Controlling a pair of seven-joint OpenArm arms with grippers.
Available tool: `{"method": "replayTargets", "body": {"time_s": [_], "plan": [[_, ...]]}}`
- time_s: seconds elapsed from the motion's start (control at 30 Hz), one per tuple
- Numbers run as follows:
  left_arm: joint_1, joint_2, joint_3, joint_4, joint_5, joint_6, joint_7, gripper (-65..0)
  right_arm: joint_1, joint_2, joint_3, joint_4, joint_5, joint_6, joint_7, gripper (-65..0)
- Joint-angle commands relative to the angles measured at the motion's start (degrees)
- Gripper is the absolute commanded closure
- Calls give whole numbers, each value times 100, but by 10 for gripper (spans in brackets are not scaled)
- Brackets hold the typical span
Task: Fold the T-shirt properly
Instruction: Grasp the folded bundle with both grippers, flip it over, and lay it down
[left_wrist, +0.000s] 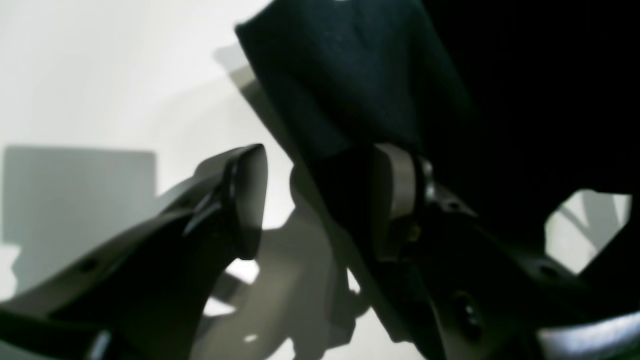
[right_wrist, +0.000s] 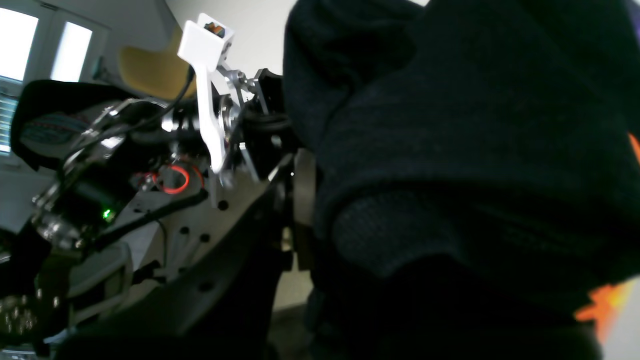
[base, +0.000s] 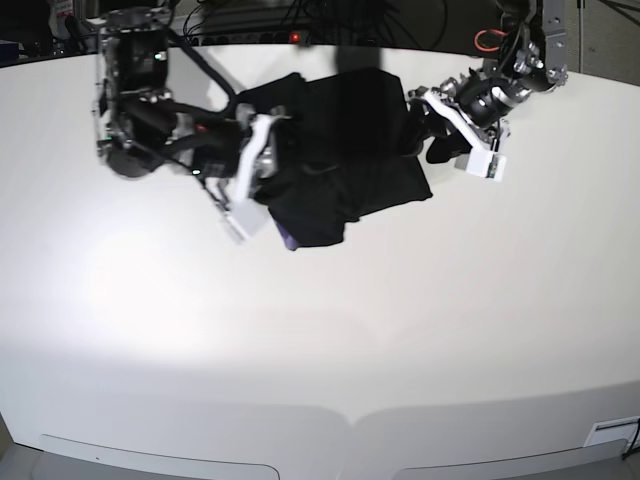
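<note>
Mid-fold, the right gripper pinches the bunched black cloth T-shirt, while the left gripper stands wide, cloth behind one finger, so it needs regrasping next.

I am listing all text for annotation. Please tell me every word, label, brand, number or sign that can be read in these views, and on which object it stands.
No text can be read in any view.
T-shirt: only bits of orange print show in the right wrist view, no letters.
Left gripper and right gripper: no legible markings.
</note>
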Motion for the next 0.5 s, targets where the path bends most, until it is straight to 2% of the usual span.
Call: {"method": "replayTargets", "body": {"time_s": [0.0, 0.23, 0.37, 0.47], "plan": [[39, -37, 11, 31, 109, -4, 186, -317, 70, -114, -151, 105, 44, 30, 195, 0], [39, -37, 11, 31, 105, -4, 186, -317, 127, -750, -1036, 105, -1211, -229, 636, 0], [37, -37, 11, 31, 105, -4, 186, -317, 127, -855, -1381, 105, -1462, -225, 901, 0], [35, -59, 9, 31, 105, -4, 186, -317, 129, -857, -1543, 105, -1425, -225, 1075, -227]]}}
